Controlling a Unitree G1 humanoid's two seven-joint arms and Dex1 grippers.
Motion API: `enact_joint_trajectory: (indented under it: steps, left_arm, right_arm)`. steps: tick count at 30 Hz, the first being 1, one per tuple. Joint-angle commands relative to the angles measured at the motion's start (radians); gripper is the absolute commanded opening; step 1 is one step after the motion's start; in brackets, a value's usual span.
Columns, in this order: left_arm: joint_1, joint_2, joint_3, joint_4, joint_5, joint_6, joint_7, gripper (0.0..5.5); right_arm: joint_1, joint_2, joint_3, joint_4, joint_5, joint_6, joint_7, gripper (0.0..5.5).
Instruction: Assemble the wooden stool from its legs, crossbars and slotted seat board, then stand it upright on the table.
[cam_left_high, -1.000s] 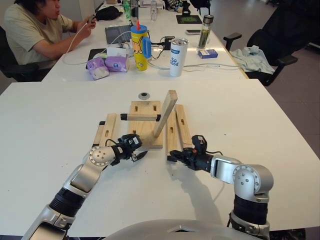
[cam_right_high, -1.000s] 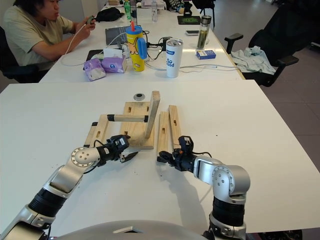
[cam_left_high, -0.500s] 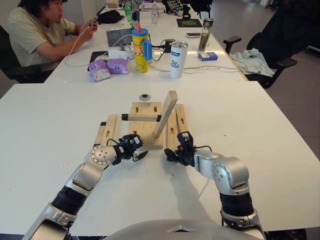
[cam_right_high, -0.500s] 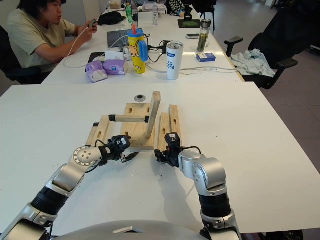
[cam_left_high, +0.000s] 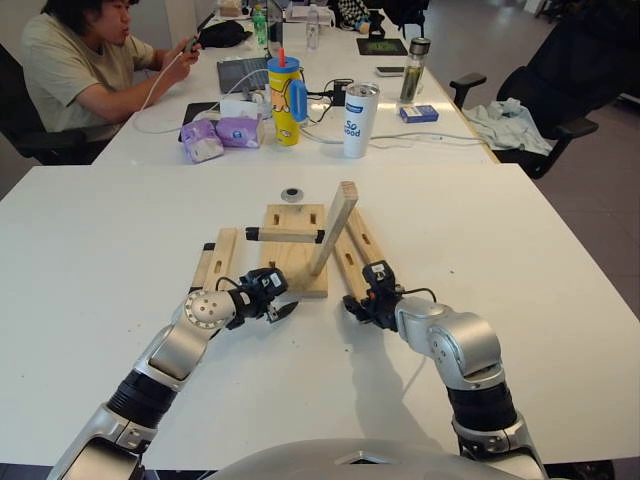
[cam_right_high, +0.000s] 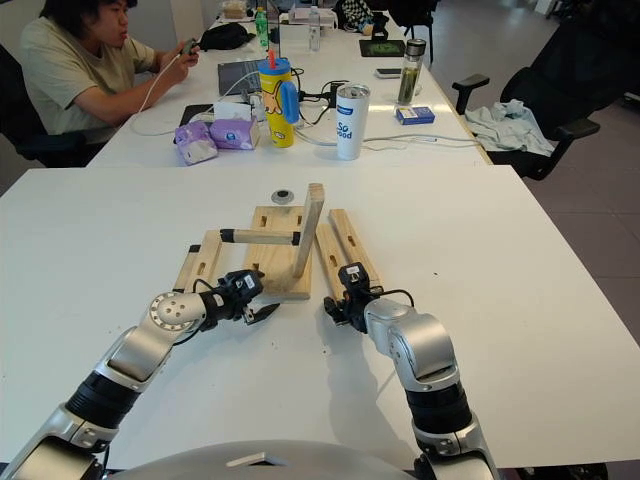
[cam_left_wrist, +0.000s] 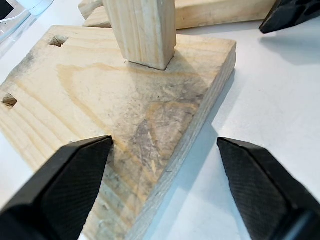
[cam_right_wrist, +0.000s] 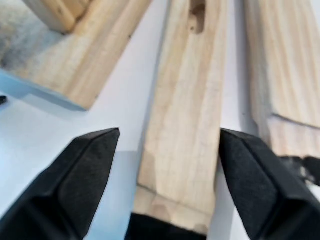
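Print: the white tumbler on the far table has dark lettering on its side, and the yellow cup beside it has a cartoon graphic. The wooden parts carry no readable markings.

Slotted seat board lies flat mid-table. One leg stands in it, tilted, with a crossbar running from that leg towards the robot's left. Another leg lies flat just beside the board's left edge.

Left gripper: fingers spread, straddling the board's near corner. One finger is over the board's top face, the other over bare table. It holds nothing.

Right gripper: fingers spread, with the near end of a slotted leg lying flat between them. There is a gap on both sides, so it isn't clamped. A second slotted leg lies just beside the first, on the side away from the board.

Change from 1.0 s ago: the right gripper was already at the legs' near ends. It has moved slightly to the robot's right. Both flat legs on the right used to lie parallel to the board. They now sit skewed, with their near ends swung to the robot's right. Left gripper, board, standing leg and crossbar are unchanged.
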Motion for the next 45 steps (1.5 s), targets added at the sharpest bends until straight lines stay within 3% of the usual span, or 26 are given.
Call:
enact_joint_trajectory:
  steps: [1,6,12,17,25,33,39,41,45]
  left_arm:
    - [0.061,0.014,-0.055,0.117,0.030,0.092,-0.036,3.87]
    - [0.038,0.013,-0.062,0.138,0.035,0.081,-0.042,3.87]
    - [0.034,0.004,-0.068,0.142,0.048,0.073,-0.022,3.87]
    - [0.046,-0.005,-0.075,0.137,0.058,0.073,-0.009,3.87]
    - [0.045,-0.012,-0.040,0.108,0.050,0.018,0.027,3.87]
    - [0.067,-0.033,0.103,-0.030,-0.078,-0.108,0.019,3.87]
    - [0.116,-0.002,0.212,-0.240,-0.334,0.040,-0.124,3.87]
    - [0.101,0.004,0.284,-0.292,-0.470,0.142,-0.155,4.18]
    - [0.049,0.007,0.443,-0.351,-0.767,0.340,-0.173,4.81]
  right_arm:
    - [-0.041,0.004,0.004,0.093,-0.032,-0.080,0.003,3.53]
    - [-0.066,0.008,0.026,0.232,-0.081,-0.190,0.006,3.53]
    - [-0.063,0.027,0.024,0.298,-0.089,-0.240,0.020,2.53]
    - [-0.055,0.018,0.040,0.291,-0.110,-0.268,0.034,2.09]
    - [-0.060,0.076,-0.061,0.209,-0.081,-0.509,0.029,2.08]
    - [-0.105,0.080,-0.203,0.170,-0.051,-0.676,0.028,2.08]
    - [-0.200,0.050,-0.341,0.144,0.178,-0.718,0.210,2.08]
    - [-0.219,-0.019,-0.336,0.088,0.273,-0.668,0.334,2.08]
    - [-0.289,-0.080,-0.469,0.025,0.603,-0.534,0.430,2.07]
